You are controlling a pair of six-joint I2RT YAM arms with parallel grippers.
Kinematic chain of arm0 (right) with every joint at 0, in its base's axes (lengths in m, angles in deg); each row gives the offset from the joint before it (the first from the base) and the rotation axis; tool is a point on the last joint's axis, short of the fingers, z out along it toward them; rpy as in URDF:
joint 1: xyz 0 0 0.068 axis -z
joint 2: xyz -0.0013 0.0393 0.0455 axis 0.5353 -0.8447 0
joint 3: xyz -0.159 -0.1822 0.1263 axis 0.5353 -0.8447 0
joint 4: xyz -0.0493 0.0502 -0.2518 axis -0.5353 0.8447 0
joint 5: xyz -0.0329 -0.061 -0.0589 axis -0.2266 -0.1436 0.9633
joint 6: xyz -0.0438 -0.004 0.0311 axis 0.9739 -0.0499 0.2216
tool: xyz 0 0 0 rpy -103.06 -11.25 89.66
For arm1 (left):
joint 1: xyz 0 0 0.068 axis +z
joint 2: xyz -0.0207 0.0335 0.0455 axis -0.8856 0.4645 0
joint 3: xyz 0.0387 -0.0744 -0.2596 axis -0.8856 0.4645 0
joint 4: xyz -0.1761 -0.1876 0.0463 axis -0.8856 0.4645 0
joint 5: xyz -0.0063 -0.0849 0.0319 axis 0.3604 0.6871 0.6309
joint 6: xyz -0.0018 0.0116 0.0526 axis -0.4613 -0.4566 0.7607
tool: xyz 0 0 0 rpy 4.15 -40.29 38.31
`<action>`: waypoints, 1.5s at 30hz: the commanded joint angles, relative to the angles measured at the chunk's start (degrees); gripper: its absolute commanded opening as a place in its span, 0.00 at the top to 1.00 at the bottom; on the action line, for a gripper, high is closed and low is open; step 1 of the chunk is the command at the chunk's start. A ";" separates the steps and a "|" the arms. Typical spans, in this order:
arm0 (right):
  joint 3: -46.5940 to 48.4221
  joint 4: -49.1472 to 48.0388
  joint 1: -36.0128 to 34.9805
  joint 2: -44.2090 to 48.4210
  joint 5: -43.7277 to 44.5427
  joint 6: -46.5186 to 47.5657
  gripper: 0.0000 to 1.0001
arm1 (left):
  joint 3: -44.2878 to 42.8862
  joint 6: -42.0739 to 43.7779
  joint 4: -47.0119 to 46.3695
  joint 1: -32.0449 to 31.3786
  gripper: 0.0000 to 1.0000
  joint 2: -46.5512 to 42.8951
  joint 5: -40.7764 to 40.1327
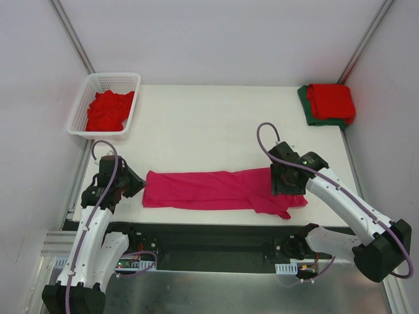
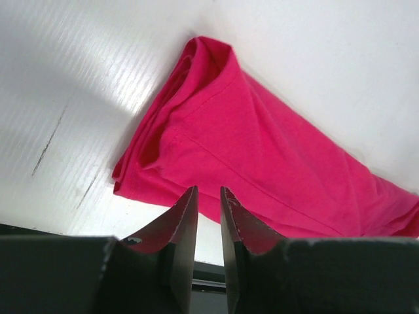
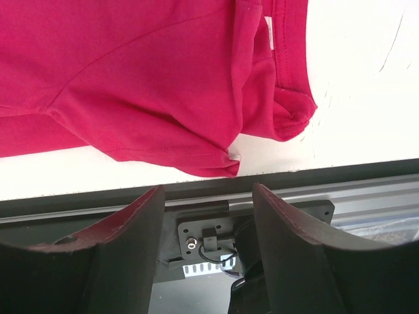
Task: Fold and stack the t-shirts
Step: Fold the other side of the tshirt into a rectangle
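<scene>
A magenta-pink t-shirt (image 1: 216,190) lies folded lengthwise as a long strip near the table's front edge. Its left end (image 2: 262,150) is just beyond my left gripper (image 2: 208,190), whose jaws stand a narrow gap apart with nothing between them. From above, the left gripper (image 1: 134,183) is at the strip's left tip. My right gripper (image 1: 288,186) hovers over the strip's right end, where the sleeve and collar (image 3: 144,78) bunch. The right gripper (image 3: 208,188) is open and empty, its fingers over the shirt. A red t-shirt (image 1: 331,101) lies folded on a dark green one (image 1: 306,104) at the back right.
A white lattice basket (image 1: 112,76) at the back left holds a crumpled red t-shirt (image 1: 108,110). The table's front edge and a metal rail (image 3: 366,190) run near the right gripper. Grey walls close in both sides.
</scene>
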 commanded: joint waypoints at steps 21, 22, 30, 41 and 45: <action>-3.72 -30.54 -1.34 -9.41 -6.63 3.33 0.57 | 1.70 2.40 -6.59 -1.58 0.76 0.43 -2.97; -3.02 -31.42 -1.43 -10.73 -7.08 3.42 0.65 | 2.05 2.05 -6.60 -1.67 0.75 0.25 -3.06; -0.38 -36.52 -2.22 -20.84 -9.98 3.69 0.99 | 4.43 1.60 -6.95 -2.81 0.74 -1.85 -4.03; -0.46 -37.23 -2.66 -24.01 -10.25 3.60 0.98 | 6.36 1.34 -7.47 -3.95 0.69 -0.45 -5.08; -0.46 -37.14 -2.75 -24.10 -10.33 3.60 0.99 | 6.80 1.17 -7.91 -4.83 0.68 1.83 -7.71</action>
